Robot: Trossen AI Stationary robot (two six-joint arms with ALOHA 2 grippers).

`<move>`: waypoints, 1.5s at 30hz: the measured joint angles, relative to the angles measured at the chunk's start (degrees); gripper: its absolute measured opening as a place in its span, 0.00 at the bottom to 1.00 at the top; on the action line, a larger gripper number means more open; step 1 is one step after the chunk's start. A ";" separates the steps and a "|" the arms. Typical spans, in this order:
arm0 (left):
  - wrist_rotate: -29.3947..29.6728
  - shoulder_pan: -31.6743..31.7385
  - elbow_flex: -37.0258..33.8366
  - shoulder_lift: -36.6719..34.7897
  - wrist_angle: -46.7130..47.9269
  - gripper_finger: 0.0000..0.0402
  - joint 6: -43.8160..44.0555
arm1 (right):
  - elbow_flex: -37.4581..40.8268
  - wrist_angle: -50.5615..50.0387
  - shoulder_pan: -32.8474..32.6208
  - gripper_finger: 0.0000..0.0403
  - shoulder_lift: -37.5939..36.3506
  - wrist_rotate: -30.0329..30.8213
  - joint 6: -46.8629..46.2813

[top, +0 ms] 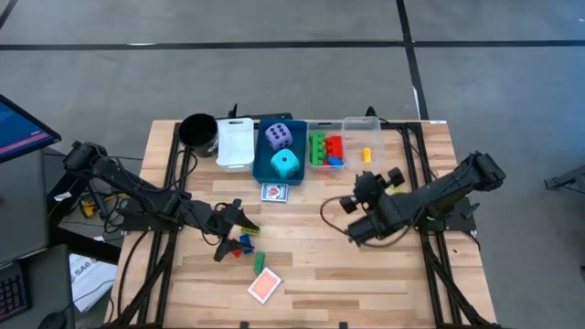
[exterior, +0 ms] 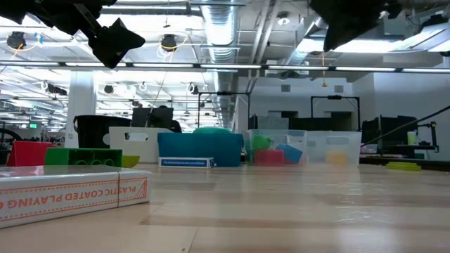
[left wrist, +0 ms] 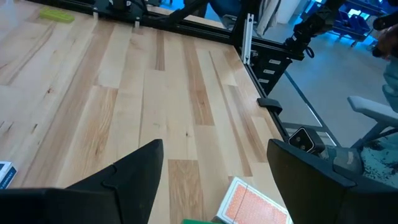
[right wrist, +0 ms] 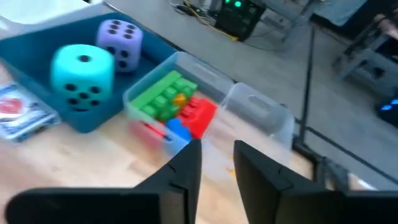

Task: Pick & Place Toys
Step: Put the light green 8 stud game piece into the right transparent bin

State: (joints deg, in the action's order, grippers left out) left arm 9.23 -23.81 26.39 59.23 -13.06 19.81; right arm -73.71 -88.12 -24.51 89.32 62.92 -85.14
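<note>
Red letters on a white card box near the counter's front edge read "PLASTIC COATED PLAYING". Left gripper stands apart, empty; right gripper is narrowly apart.

1. Left arm comes in from table's left edge, stretched out twd the centre-front; left gripper at its tip.
2. Left fingers spread wide w/ a clear gap, nothing btwn them.
3. Right arm comes in from right edge, elbow bent, wrist angled twd table's middle; right gripper above the surface.
4. Right fingers stand close, narrow gap only, nothing visible btwn them.
5. Low view: both arms are dark shapes hanging in from above.
</note>
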 joint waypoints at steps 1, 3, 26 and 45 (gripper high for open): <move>0.00 -0.01 0.01 0.00 -0.01 0.70 0.00 | 0.00 -0.38 -1.23 0.24 0.00 -0.14 -1.66; 0.00 0.00 0.01 0.00 -0.02 0.70 -0.01 | 0.00 -1.61 -3.91 0.28 0.00 -1.05 -6.27; 0.24 0.00 0.01 0.02 -0.26 0.70 -1.47 | 35.52 19.50 -10.86 0.49 0.05 -19.12 -47.84; -0.02 0.00 0.01 0.02 -1.95 0.70 5.33 | 44.89 32.94 -8.09 0.44 0.02 -19.40 -41.92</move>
State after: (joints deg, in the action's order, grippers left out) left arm 9.21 -23.81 26.39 59.24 -15.01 25.14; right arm -28.83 -55.18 -32.60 89.34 43.53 -127.07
